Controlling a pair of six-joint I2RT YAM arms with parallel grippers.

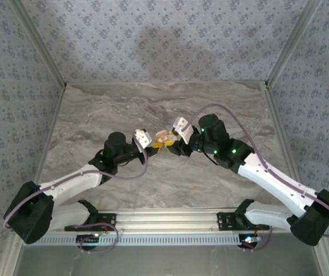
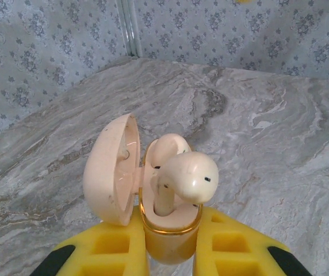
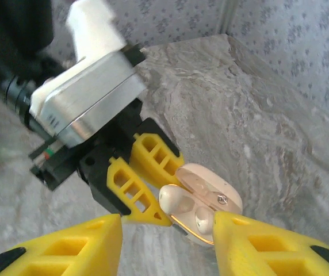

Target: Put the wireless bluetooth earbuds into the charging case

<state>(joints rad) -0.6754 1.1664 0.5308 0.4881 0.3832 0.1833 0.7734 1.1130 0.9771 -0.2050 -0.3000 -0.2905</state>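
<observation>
Count: 2 arms, 2 grippers, 1 charging case (image 2: 168,248), 2 earbuds.

The case is mid-table, where the two arms meet over the marble-look tabletop (image 1: 124,109). In the top view it's a small pale blob (image 1: 163,137) w/ a gripper on each side.

L gripper (image 2: 170,225) is clamped on the case: its yellow fingers (image 2: 114,248) press the case body from both sides, w/ the open end facing up toward the wrist cam. Seen from the R wrist cam, the same gripper (image 3: 170,192) comes in from upper left w/ the case (image 3: 210,192) at its tips.

Case look: small, rounded, cream-white, glossy, w/ a thin gold rim round the body's mouth. The lid (image 2: 110,172) is swung fully open on its hinge and stands beside the body, hollow inside facing the wells.

Earbuds: both cream-white, same tone as the case.
- Earbud 1 (image 2: 190,175) has its stem down in a well. Its bulbous head rises above the rim and leans over it, w/ 2 tiny dark dots on the head.
- Earbud 2 (image 2: 164,146) sits lower, behind the first, next to the lid.
- From the R wrist cam they show as two pale lumps side by side in the case (image 3: 173,201) (image 3: 202,218).

R gripper (image 3: 167,221) has its jaws apart, nothing between the yellow fingers (image 3: 67,247). The case lies just past the tips, closer to one finger. Can't tell if that finger touches the case. In the top view the R gripper (image 1: 173,144) is right beside the case, opposite the L gripper (image 1: 155,146).
</observation>
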